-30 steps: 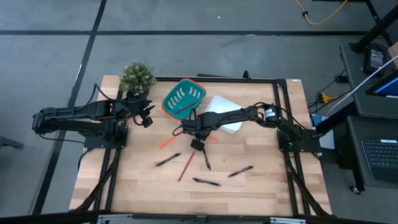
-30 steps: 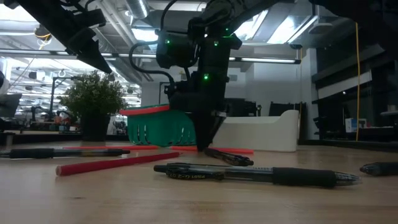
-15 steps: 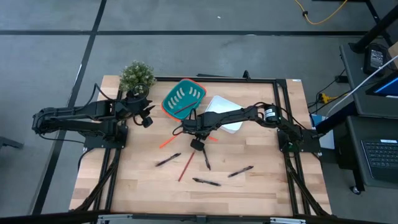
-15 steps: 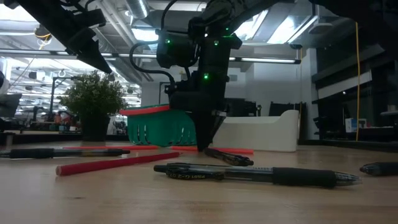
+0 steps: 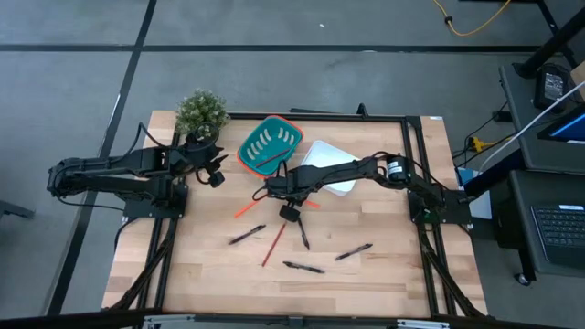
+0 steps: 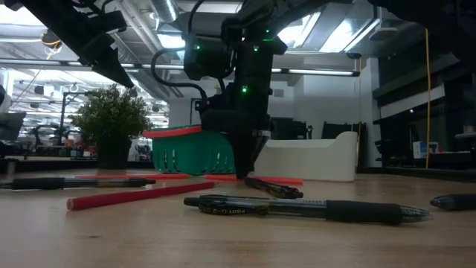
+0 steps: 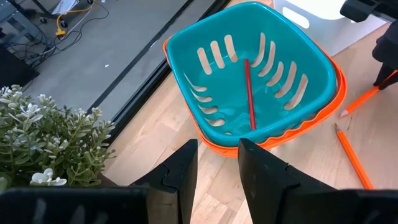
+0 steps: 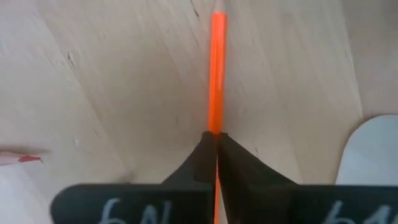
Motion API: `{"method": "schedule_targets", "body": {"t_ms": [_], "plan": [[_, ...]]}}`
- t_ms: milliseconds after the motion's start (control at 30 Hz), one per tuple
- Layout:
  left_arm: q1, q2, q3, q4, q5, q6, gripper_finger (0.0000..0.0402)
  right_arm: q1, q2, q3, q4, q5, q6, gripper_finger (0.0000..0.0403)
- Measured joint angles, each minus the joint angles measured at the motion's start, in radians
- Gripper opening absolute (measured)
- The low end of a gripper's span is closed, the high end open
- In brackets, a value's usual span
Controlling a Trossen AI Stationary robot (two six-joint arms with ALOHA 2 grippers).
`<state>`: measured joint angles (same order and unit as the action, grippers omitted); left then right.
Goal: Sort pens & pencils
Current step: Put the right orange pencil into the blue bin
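Both arms are dark, slender, jointed tubes trailing black cables. The right arm [image 5: 366,170] carries a pale round joint cap near its elbow and small green lights on its wrist housing [image 6: 238,71]. The right gripper [image 8: 216,149] has matte black wedge fingers; white "6" markings show on its body.

You've got a light wood tabletop [image 5: 366,274] on grey floor [image 5: 274,27] with dark lines, yellow cable [image 5: 471,23] top right, desk with keyboard [image 5: 558,228] right, ceiling lights [image 6: 349,33] behind.
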<state>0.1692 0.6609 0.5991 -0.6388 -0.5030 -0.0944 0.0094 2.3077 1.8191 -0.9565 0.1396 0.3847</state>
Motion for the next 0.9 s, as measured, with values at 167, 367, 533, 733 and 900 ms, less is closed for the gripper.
{"method": "schedule_targets", "body": {"t_ms": [167,367,533,733,900], "plan": [[0.0,0.0,0.0,0.0,0.0,0.0,0.011,0.001,0.0,0.0,0.0,0.0,0.0,0.0008],[0.0,0.0,0.0,0.0,0.0,0.0,0.011,0.001,-0.001,0.0,0.0,0.0,-0.002,0.0009],[0.0,0.0,0.0,0.0,0.0,0.0,0.011,0.002,-0.001,0.001,0.015,-0.013,-0.023,0.0011],[0.0,0.0,0.0,0.0,0.0,0.0,0.011,0.003,-0.003,-0.008,0.054,-0.049,-0.031,0.0031],[0.0,0.0,0.0,0.0,0.0,0.0,0.011,0.003,0.0,-0.01,0.057,-0.047,-0.031,0.0059]]}}
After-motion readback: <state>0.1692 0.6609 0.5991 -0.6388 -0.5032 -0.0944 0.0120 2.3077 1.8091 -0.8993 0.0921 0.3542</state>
